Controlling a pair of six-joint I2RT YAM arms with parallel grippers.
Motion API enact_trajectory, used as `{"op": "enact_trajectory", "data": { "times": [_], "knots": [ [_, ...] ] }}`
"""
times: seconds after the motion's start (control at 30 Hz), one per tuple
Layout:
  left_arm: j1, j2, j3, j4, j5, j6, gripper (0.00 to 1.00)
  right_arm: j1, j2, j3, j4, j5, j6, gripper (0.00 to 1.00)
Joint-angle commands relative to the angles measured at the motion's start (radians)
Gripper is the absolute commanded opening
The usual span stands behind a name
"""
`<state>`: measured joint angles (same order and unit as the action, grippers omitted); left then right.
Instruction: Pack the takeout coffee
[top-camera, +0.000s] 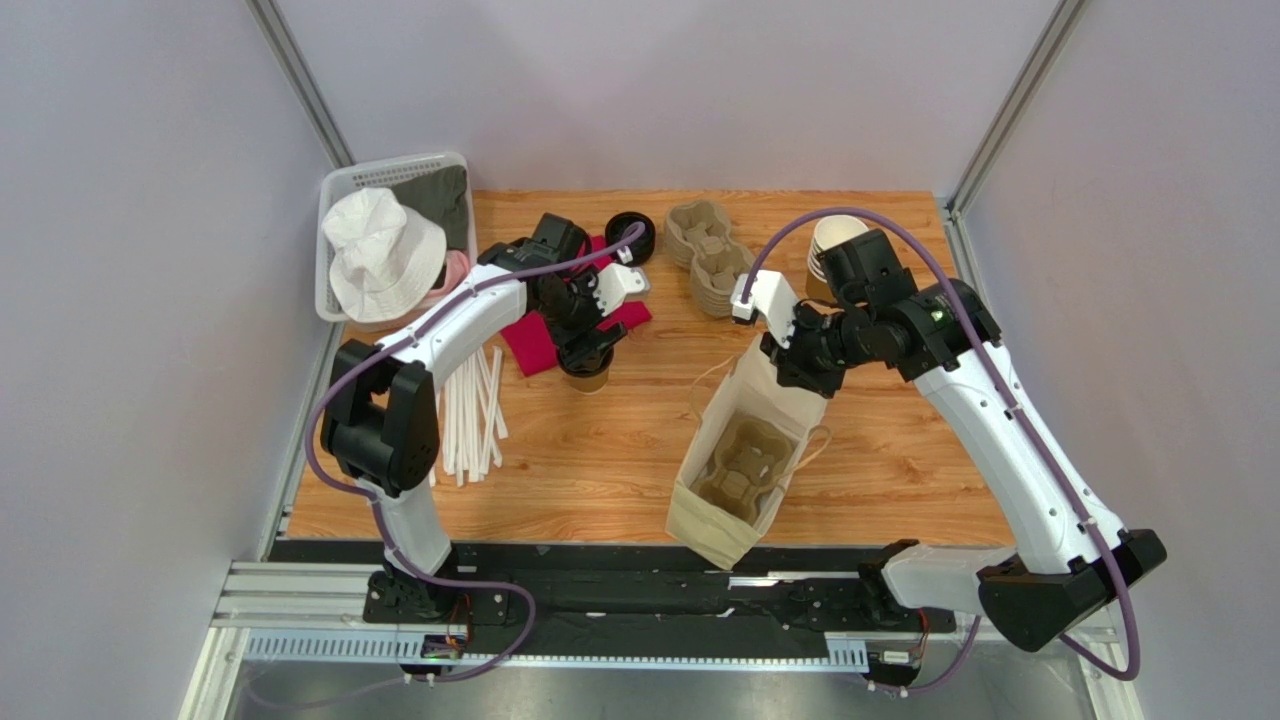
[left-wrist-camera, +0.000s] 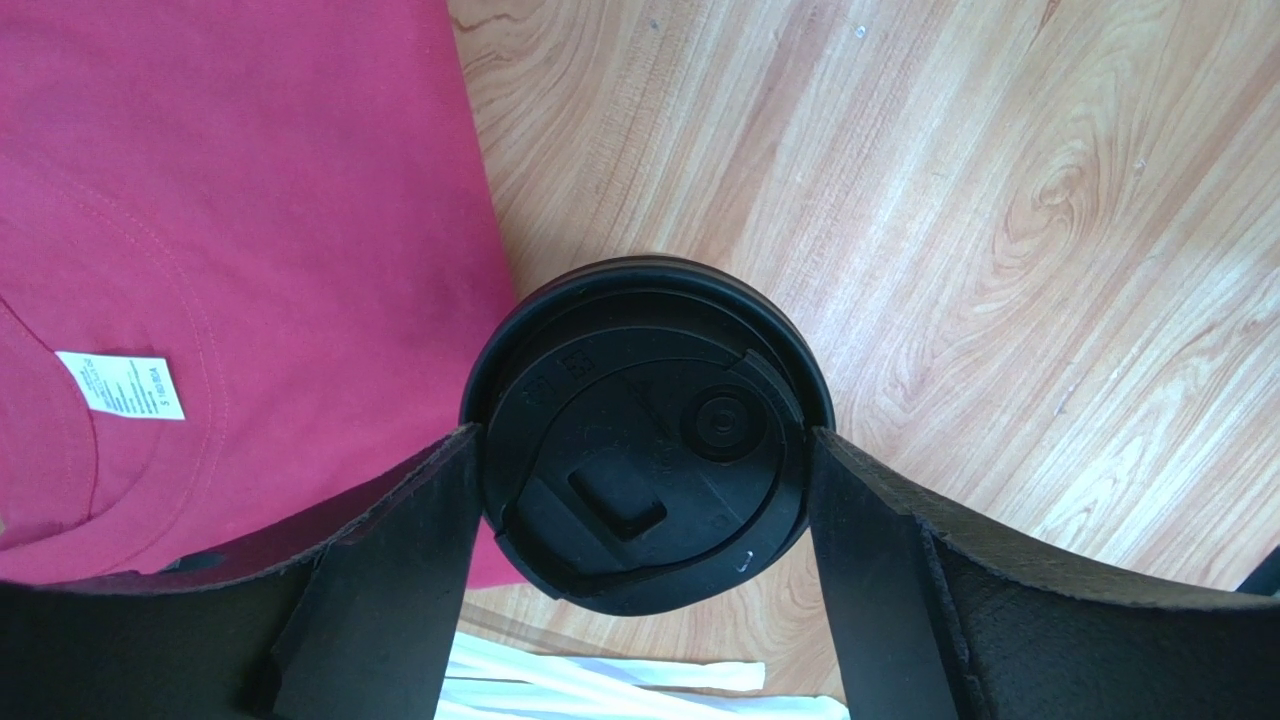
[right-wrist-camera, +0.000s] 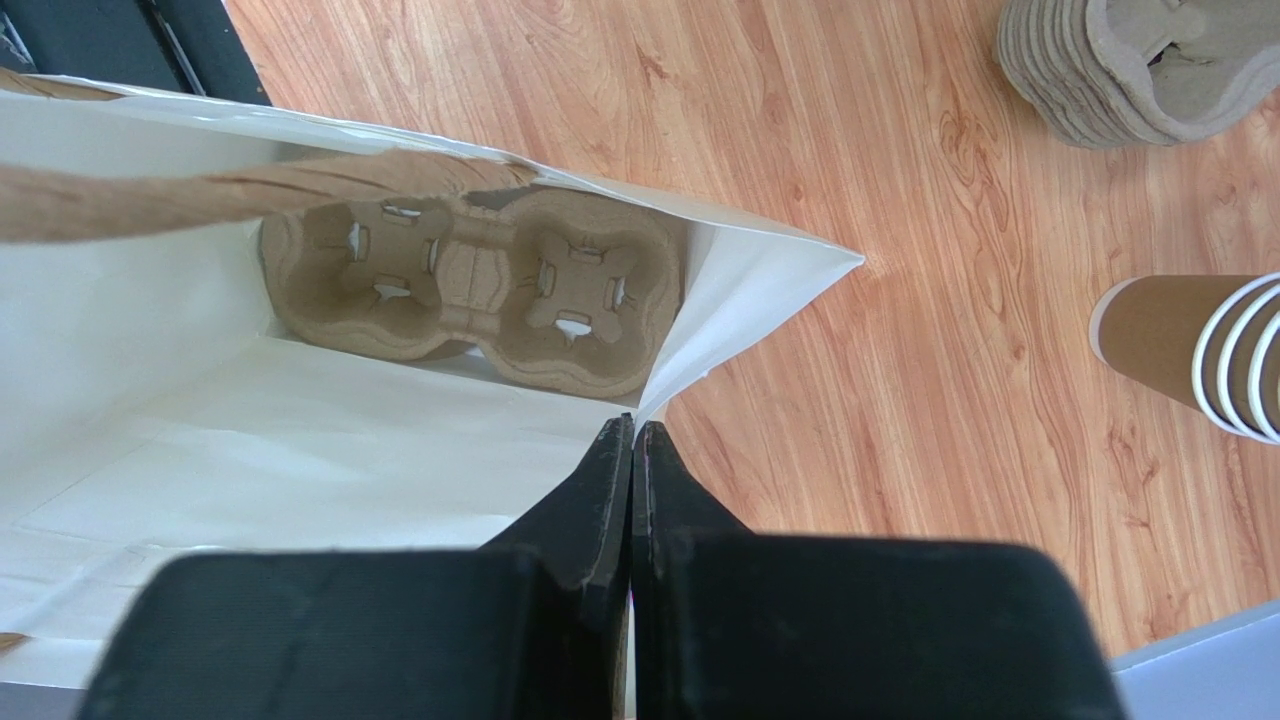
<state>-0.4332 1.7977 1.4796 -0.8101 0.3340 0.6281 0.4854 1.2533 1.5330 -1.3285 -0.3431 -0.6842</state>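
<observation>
The takeout coffee, a brown cup under a black lid, stands on the wooden table at the edge of a red shirt. My left gripper straddles it from above, and both fingers lie against the lid's sides with no gap showing. A paper bag stands open at the table's middle with a pulp cup carrier in its bottom. My right gripper is shut on the bag's rim and holds it open.
A stack of pulp carriers and a stack of lidless paper cups sit at the back right. White straws lie left of the coffee. A basket with a white hat stands back left, a loose black lid behind the shirt.
</observation>
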Motion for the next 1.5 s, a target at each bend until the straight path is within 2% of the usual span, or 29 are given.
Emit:
{"op": "enact_trajectory", "data": {
  "times": [0.0, 0.13, 0.3, 0.57, 0.7, 0.93, 1.07, 1.27, 1.47],
  "knots": [
    [0.008, 0.005, -0.005, 0.008, 0.017, 0.019, 0.79, -0.005, 0.001, 0.046, -0.011, -0.019, 0.017, 0.00],
    [0.008, -0.006, -0.010, -0.006, 0.020, 0.022, 0.69, -0.007, 0.003, 0.052, -0.011, -0.020, 0.015, 0.00],
    [0.008, -0.049, -0.012, -0.014, 0.022, 0.016, 0.47, -0.010, 0.011, 0.062, -0.011, -0.023, 0.021, 0.00],
    [0.017, -0.175, 0.099, -0.106, 0.082, -0.040, 0.14, -0.011, -0.006, 0.055, 0.032, -0.020, 0.048, 0.00],
    [0.019, -0.241, 0.171, -0.149, 0.143, -0.076, 0.02, -0.011, -0.014, 0.072, 0.060, -0.025, 0.057, 0.00],
    [0.017, -0.342, 0.411, -0.230, 0.309, -0.163, 0.00, -0.011, -0.049, 0.070, 0.112, -0.045, 0.057, 0.00],
    [-0.004, -0.421, 0.473, -0.256, 0.407, -0.160, 0.00, -0.008, -0.052, 0.093, 0.115, -0.069, 0.066, 0.00],
    [-0.107, -0.543, 0.485, -0.248, 0.430, -0.097, 0.00, 0.004, -0.058, 0.130, 0.114, -0.083, 0.095, 0.00],
    [-0.200, -0.545, 0.559, -0.281, 0.444, -0.073, 0.00, 0.035, -0.049, 0.147, 0.100, -0.059, 0.146, 0.00]
  ]
}}
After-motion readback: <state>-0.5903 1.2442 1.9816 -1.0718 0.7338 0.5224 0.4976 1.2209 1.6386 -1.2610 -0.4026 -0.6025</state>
